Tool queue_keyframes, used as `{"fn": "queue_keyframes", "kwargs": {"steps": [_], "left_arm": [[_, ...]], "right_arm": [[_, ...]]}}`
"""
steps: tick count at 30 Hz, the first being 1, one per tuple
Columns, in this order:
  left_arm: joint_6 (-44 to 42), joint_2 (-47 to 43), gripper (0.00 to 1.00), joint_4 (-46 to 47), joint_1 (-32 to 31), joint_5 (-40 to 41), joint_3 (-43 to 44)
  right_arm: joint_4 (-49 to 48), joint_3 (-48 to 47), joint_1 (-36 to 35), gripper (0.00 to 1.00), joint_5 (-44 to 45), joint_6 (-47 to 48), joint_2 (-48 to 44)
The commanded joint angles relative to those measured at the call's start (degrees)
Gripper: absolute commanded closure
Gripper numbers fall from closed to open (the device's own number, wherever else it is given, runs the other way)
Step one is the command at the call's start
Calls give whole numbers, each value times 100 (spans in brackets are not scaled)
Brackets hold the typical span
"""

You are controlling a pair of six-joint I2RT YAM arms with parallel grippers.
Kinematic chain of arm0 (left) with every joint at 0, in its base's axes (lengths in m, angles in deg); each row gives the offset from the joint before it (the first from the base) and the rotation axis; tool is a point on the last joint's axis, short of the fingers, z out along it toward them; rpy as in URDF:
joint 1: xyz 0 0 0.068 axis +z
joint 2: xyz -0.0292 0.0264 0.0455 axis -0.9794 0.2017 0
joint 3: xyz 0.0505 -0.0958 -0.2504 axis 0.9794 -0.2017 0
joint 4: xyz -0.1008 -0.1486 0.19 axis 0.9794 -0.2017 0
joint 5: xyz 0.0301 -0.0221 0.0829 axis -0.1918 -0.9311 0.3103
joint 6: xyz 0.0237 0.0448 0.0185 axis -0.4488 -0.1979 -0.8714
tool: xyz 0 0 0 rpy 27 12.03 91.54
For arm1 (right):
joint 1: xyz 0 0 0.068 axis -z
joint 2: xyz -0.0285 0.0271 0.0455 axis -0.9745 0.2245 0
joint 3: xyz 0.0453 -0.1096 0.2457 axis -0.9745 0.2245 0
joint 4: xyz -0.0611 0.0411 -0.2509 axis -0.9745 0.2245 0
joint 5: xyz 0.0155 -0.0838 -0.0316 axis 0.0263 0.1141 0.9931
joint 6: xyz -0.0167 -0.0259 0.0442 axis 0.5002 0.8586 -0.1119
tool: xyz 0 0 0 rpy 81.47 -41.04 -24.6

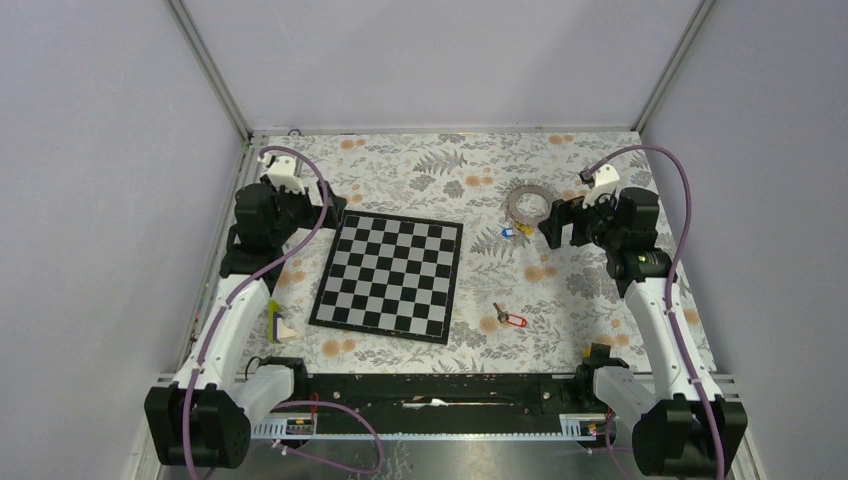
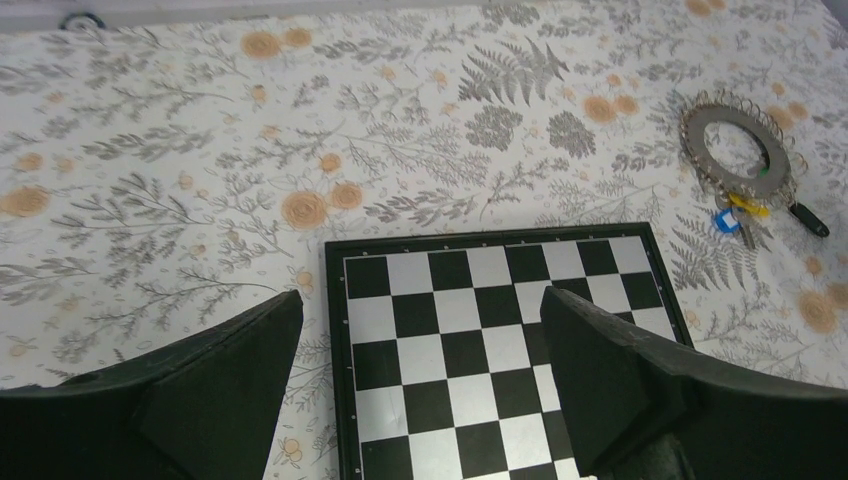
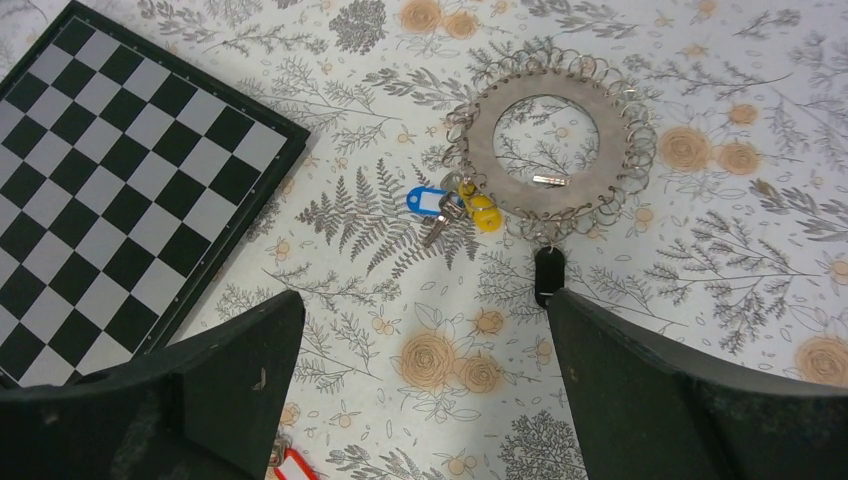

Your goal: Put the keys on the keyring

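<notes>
Keyring [image 3: 490, 150] status: it lies flat on the counter [image 1: 450, 160] at the far right, beyond the far right corner of the chessboard [image 1: 390, 275] and just ahead of your right claw [image 3: 420, 305].

Findings:
- The blue-tagged key [image 3: 425, 200] and yellow-tagged key [image 3: 483, 213] lie together, touching the keyring's near-left rim among its small wire loops. They appear hooked on, but the wrist view is not sharp enough to confirm that either is threaded.
- A black tag [image 3: 548, 275] sits at the near rim, touching or just beside it.
- The red-tagged key [image 1: 510, 320] lies loose on the counter, well apart from the ring and nearer the arm bases. You have not yet put it on.
- A small yellow-green object [image 1: 276, 322] rests beside your left arm; it is too small to tell whether it is a key.

Claws: your right claw stands wide with nothing between its jaws. Your left claw [image 2: 420, 310] is likewise wide and holds nothing, hovering over the chessboard's far left corner.

Assessment: the task is partly done at best. At least the red-tagged key is outstanding, and neither claw has anything in hand.
</notes>
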Motion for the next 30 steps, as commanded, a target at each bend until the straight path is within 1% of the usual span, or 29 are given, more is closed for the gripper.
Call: {"fn": "queue_keyframes", "kwargs": {"steps": [1,3,5,8,11,14,17,21,22,25,30], "left_arm": [[-98,336,1,115,33,-580,259],[-245,544,1,-28,25,-892,346],[-321,766,1,-154,24,-1043,446],[-347,1101,1,-258,16,-1027,599],[-466,1495,1,-587,15,-908,878],[-540,1779,1,-976,24,-719,1127],[-863,2009,1,-1366,24,-597,1274],[-1081,2180,1,-1710,24,-592,1381],[-1119,2182,1,-1734,24,-617,1383],[-1164,2150,1,-1741,24,-622,1383],[-1174,2193,1,-1726,24,-704,1356]], "right_arm": [[33,-419,-23,1,-326,237,415],[55,-595,-151,1,-163,371,690],[0,-798,-539,1,173,495,979],[-196,-1016,-997,1,735,681,1507],[-367,-1279,-1247,1,901,665,2142],[-339,-1705,-1315,1,946,533,2971],[-141,-2275,-1318,1,1249,320,3736],[259,-3001,-1318,1,1578,345,4575],[398,-3161,-1318,4,1590,391,4771],[841,-3660,-1321,17,1533,559,5291],[1210,-4105,-1323,32,1385,634,5825]]}}
